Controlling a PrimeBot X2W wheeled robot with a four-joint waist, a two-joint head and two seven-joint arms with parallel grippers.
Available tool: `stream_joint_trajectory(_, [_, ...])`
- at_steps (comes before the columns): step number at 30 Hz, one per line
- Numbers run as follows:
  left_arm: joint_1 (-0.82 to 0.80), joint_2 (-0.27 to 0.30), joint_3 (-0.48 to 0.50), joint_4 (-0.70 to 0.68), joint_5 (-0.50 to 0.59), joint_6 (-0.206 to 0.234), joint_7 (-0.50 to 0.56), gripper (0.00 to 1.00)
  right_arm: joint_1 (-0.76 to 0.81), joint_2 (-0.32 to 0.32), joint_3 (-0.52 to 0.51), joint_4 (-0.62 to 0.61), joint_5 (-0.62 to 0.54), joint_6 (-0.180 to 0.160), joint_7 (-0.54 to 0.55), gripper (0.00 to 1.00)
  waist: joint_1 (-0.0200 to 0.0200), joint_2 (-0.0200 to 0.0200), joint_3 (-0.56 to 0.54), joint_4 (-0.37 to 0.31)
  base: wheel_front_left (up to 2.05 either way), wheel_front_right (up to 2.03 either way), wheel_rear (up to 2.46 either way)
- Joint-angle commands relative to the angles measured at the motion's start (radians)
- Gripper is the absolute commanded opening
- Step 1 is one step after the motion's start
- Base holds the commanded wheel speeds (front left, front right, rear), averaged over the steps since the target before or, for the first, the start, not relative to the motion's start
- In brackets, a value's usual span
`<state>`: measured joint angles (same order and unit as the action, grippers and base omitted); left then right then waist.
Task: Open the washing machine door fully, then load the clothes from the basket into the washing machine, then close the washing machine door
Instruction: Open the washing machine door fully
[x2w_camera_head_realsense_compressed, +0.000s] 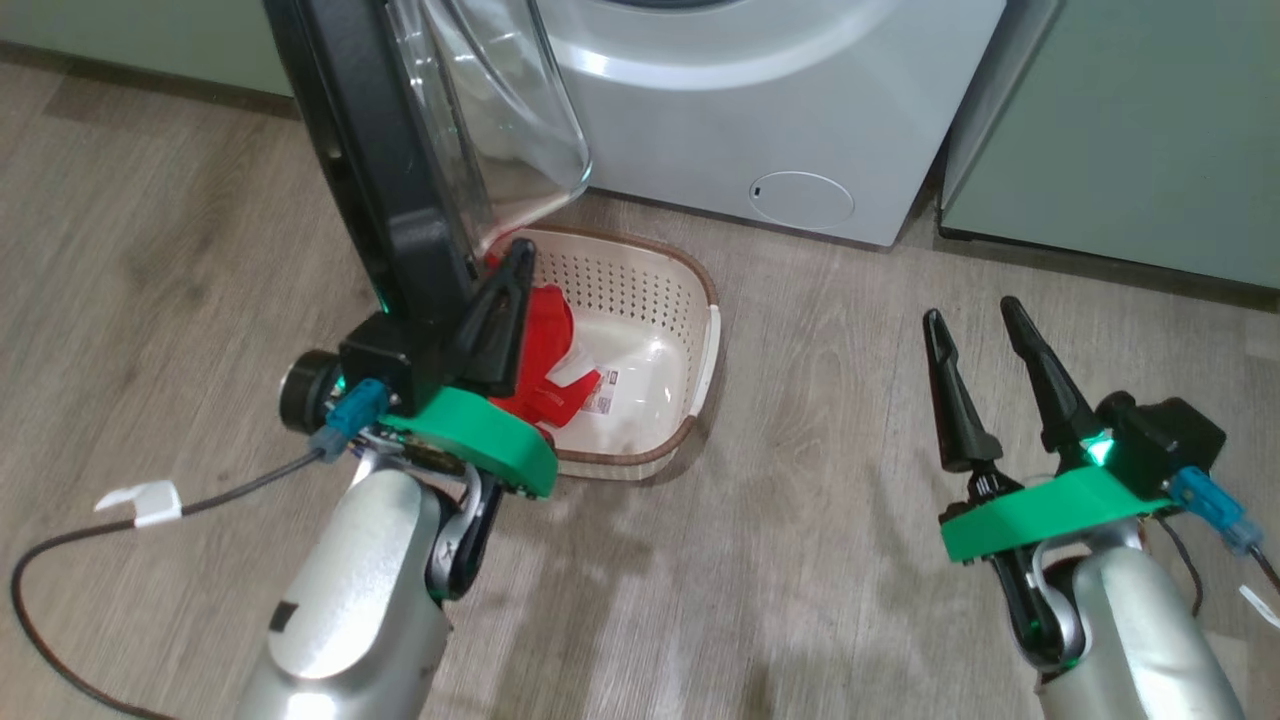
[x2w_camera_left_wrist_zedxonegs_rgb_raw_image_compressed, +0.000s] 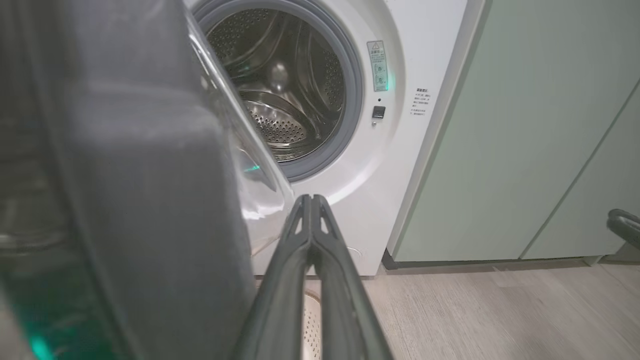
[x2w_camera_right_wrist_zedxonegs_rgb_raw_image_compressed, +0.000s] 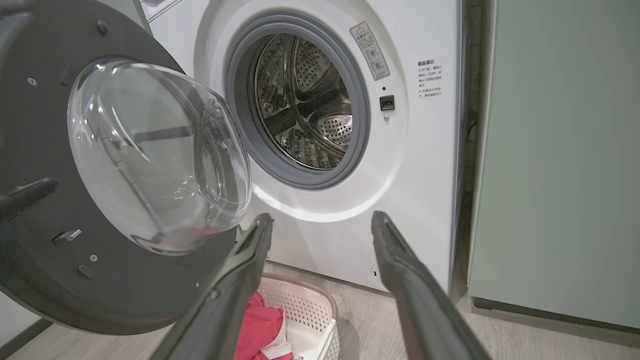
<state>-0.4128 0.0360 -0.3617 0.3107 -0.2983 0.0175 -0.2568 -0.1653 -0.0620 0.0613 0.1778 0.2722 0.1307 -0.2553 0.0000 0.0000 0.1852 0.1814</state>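
The washing machine stands at the back with its steel drum exposed. The washing machine door hangs open toward me, its black rim edge-on and its glass bowl bulging inward. My left gripper is shut with nothing between its fingers, lying along the inner side of the door's lower rim; its tips point at the machine's front. Beneath the door sits the basket holding the red clothes. My right gripper hovers open over bare floor, right of the basket.
Pale green cabinets flank the machine on the right. A small round white flap sits low on the machine's front. A dark cable trails on the wood floor at the lower left. Open floor lies between the basket and my right arm.
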Motion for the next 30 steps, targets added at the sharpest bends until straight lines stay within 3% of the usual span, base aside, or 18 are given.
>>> stream_joint_trajectory(1, [-0.053,0.014,0.041,-0.025,-0.004,0.006,-0.005,0.00,-0.043,0.006,0.022,-0.029,-0.012,0.000,-0.006,1.00,0.0000,0.0000,0.003,0.003,0.00,0.00,0.00])
stream_joint_trajectory(20, [-0.042,0.014,0.094,0.008,-0.017,0.013,-0.005,0.00,-0.041,-0.004,0.026,-0.009,-0.016,0.000,-0.006,1.00,0.0000,0.0000,0.003,0.115,0.00,0.00,0.00])
stream_joint_trajectory(30, [-0.055,0.014,0.235,0.024,0.000,0.003,-0.005,0.00,-0.058,-0.023,0.041,0.001,-0.022,0.000,-0.006,1.00,0.0000,0.0000,0.038,0.187,0.00,0.00,0.00])
